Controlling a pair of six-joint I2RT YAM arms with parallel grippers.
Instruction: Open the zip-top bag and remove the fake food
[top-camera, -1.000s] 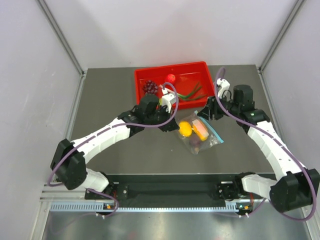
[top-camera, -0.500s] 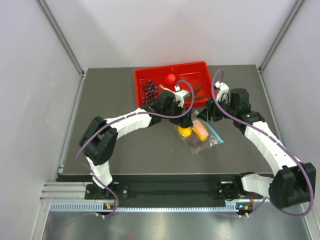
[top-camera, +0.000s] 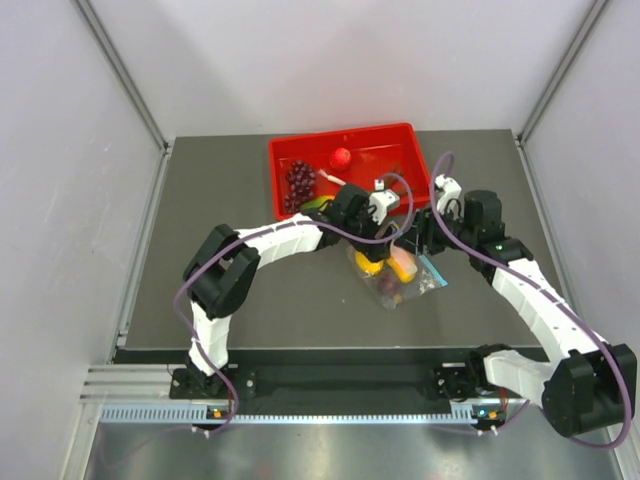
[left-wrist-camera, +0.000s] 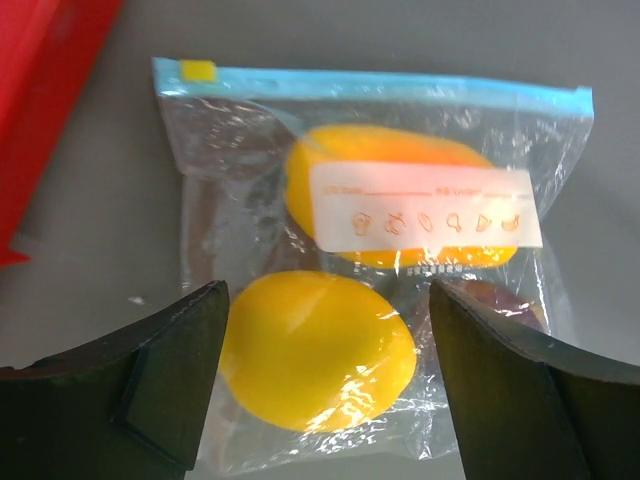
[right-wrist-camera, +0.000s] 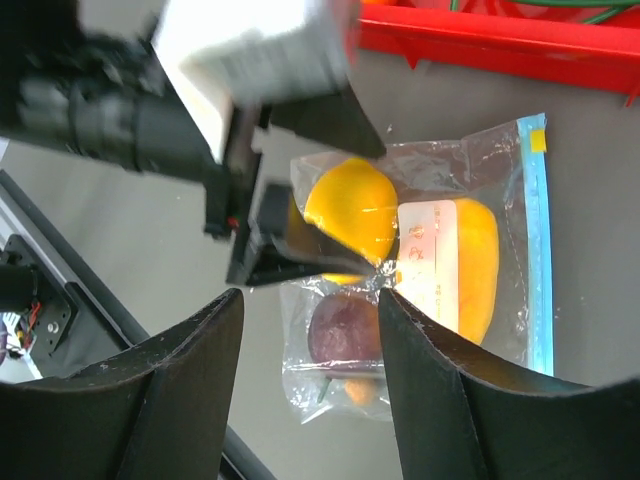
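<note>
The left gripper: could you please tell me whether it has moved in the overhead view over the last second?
Yes. Against the red tray, the left gripper has shifted right, and now hangs over the zip-top bag.

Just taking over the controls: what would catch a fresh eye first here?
The zip-top bag lies at mid-table, its teal zip strip looking sealed, with a bright yellow lemon and an orange mango inside. The left gripper hangs open straddling the lemon, and the red tray sits just behind.
</note>
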